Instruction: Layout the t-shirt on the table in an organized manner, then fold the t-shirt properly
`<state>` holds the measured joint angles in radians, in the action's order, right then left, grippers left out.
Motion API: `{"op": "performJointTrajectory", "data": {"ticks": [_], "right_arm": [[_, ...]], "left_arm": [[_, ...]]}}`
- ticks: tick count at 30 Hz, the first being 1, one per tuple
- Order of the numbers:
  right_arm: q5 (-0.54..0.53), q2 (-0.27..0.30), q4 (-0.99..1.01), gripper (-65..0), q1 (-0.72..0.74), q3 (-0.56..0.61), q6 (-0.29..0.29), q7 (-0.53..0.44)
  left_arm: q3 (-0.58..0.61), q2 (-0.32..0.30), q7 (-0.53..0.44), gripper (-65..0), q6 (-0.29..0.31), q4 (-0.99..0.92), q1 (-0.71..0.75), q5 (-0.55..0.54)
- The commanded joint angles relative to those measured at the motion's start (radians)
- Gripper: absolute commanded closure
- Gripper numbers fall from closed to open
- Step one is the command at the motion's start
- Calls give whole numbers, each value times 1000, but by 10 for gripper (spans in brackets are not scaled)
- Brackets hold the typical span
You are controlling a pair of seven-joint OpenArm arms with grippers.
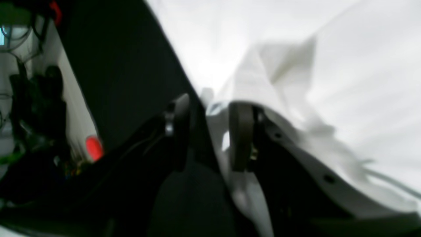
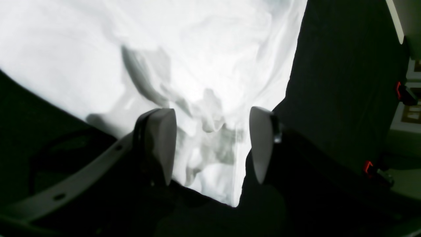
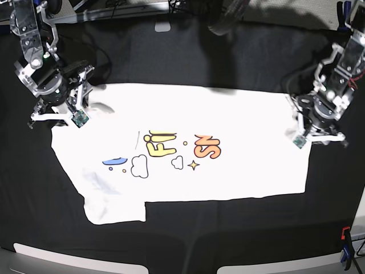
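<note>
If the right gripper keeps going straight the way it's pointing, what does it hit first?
Most likely the t-shirt: the right gripper has bunched white cloth lying between its open jaws and ahead, with the table under it; depth is unclear.

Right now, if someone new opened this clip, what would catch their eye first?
The white t-shirt spread print-side up across the middle of the black table, its blue and orange cartoon lettering and clouds showing. Next, the two arms at its opposite ends: the right gripper straddles bunched cloth at one end, and the left gripper sits at the shirt's edge at the other.
</note>
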<state>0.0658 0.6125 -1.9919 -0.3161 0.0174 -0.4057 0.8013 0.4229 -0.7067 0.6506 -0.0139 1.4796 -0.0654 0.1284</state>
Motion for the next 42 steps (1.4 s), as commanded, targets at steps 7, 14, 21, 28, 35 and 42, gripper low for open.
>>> {"op": "performJointTrajectory", "data": {"ticks": [7,14,21,28,35,42], "right_arm": [[1,16,-17,-342,8,-9,10,-15],[1,16,-17,-342,8,-9,10,-15],[9,16,-17,-342,8,-9,159,-14],[8,16,-17,-342,8,-9,159,-5],[8,16,-17,-342,8,-9,159,8],[9,16,-17,-342,8,-9,159,9]], "left_arm": [[-11,-30,11,-190,-13,-132,-126,55],[-11,-36,11,-190,-21,-131,-169,55],[-11,-38,46,-190,-255,66,-126,235],[-9,-39,55,-190,118,394,61,37],[-9,-48,-47,-190,226,385,262,100],[-9,-93,-8,-191,190,320,274,118]]}}
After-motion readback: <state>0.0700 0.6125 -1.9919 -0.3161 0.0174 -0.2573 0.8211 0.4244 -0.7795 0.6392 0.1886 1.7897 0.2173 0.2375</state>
